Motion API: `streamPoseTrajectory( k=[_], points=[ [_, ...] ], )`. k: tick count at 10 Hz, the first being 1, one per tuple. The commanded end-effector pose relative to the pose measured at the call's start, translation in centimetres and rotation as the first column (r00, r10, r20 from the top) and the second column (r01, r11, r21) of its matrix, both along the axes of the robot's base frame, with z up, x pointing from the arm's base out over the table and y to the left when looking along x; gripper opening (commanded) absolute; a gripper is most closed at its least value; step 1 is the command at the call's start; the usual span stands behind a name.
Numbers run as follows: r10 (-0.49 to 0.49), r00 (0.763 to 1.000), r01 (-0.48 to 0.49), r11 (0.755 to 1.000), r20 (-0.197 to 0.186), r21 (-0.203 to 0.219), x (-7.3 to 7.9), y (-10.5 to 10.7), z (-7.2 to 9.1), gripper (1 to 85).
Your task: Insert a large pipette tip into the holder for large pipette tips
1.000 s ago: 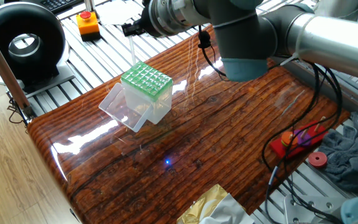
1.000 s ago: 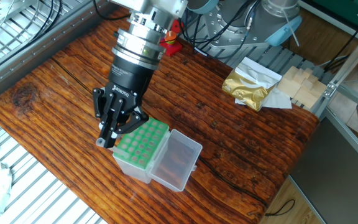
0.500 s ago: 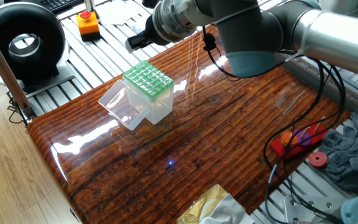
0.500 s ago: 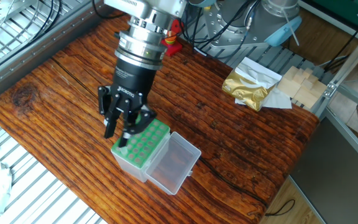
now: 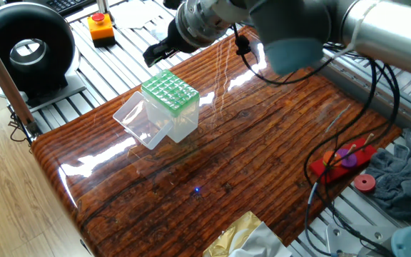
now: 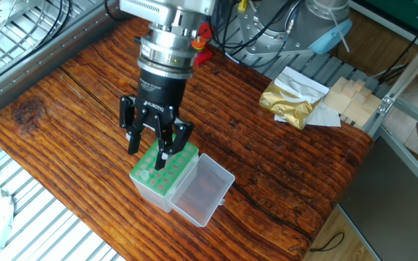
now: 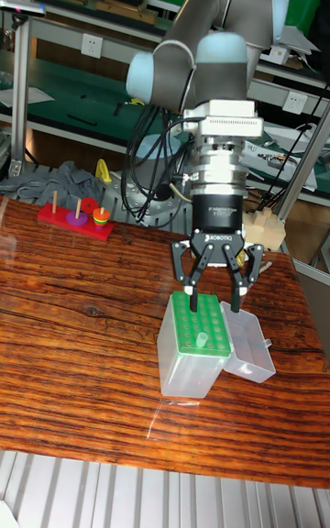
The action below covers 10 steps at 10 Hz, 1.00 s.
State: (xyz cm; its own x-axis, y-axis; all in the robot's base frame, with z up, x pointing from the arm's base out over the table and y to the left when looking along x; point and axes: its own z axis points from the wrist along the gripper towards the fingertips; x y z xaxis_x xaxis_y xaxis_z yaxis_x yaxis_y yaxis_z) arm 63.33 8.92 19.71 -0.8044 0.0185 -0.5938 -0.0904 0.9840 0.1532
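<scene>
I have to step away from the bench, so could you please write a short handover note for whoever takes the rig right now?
Gripper: open, empty, hanging just above the holder.
Holder for large pipette tips: on the wooden table, its clear lid hinged open beside it.
Large pipette tip: standing upright in a hole of the green grid, its top poking above the surface; visible in the tall fixed view, not discernible in one of the other two.
Done: tip appears inserted and released.
Left: raise the arm clear and confirm the tip is fully seated, which these views cannot settle.

Tip (image 7: 201, 339) stands in holder (image 7: 194, 345); hand (image 7: 214, 303) above holder.
</scene>
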Motion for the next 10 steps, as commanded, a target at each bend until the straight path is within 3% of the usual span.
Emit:
streamPoseTrajectory(
  k=[1, 3, 5, 6, 9, 10],
  points=[
    [0.019, 0.997, -0.022, 0.999, -0.071, -0.045, -1.4, -1.1, 1.1, 57.3],
    [0.035, 0.993, -0.049, 0.99, -0.111, -0.129, -1.2, -2.6, 1.8, 53.0],
    [0.067, 0.983, -0.12, 0.939, -0.169, -0.322, -0.8, -7.4, 2.3, 43.3],
    [0.093, 0.98, -0.156, 0.906, -0.173, -0.393, -0.1, -9.3, 2.8, 43.3],
    [0.098, 0.976, -0.171, 0.897, -0.193, -0.409, 0.7, -10.3, 3.2, 43.7],
    [0.117, 0.967, -0.204, 0.888, -0.228, -0.412, 0.4, -10.6, 2.8, 42.7]
  ],
)
